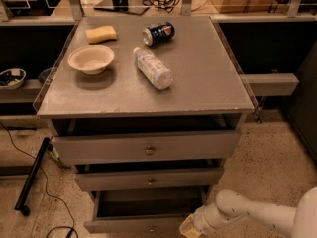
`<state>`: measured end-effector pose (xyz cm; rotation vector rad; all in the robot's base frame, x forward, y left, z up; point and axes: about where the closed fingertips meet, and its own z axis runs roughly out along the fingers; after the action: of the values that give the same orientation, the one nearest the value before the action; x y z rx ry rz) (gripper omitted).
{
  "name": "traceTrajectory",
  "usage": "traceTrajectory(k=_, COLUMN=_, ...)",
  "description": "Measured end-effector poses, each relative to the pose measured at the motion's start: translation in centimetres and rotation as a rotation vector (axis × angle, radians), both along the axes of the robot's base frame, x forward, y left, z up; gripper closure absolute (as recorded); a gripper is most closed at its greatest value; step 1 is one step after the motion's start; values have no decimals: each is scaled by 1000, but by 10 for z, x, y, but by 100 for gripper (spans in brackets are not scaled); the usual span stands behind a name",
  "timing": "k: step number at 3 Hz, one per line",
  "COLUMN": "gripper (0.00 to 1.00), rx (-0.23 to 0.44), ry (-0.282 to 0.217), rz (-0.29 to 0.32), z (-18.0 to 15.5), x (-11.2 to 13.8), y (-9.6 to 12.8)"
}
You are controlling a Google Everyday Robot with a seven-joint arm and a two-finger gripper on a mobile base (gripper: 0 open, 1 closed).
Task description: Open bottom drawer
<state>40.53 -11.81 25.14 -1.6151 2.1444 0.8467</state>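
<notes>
Lower edge of the frame, right of centre: the gripper, carried on the pale arm that enters from the lower right corner, sits at the right-hand end of the bottom drawer; whether it is clenched or released cannot be told. Its low, sideways approach suits a pull on the drawer's front edge, judging by where it meets the panel, though actual contact cannot be confirmed. The bottom drawer lies at the lower centre, nearest the viewer, and stands out from the cabinet far enough for its dark interior to show above the front panel, so the opening appears well under way, if not complete. Just above it, the middle drawer and then the top drawer, each with a small round knob, sit further back and show less of their dark interior. Upper half of the frame: the flat grey cabinet top bears a water bottle lying on its side at centre, a shallow bowl upright to the left, and, farther back, a can on its side and a yellow sponge. Being loose on the top, these are liable to shift if the pull jolts the cabinet; the two lying on their sides are the likeliest to roll.
</notes>
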Motion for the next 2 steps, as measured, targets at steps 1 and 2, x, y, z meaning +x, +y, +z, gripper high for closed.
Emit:
traceTrajectory(k=1, gripper=58, rx=0, ry=0, rz=0, z=0, x=0, y=0)
traceTrajectory(k=2, gripper=34, rx=0, ry=0, rz=0, z=0, x=0, y=0)
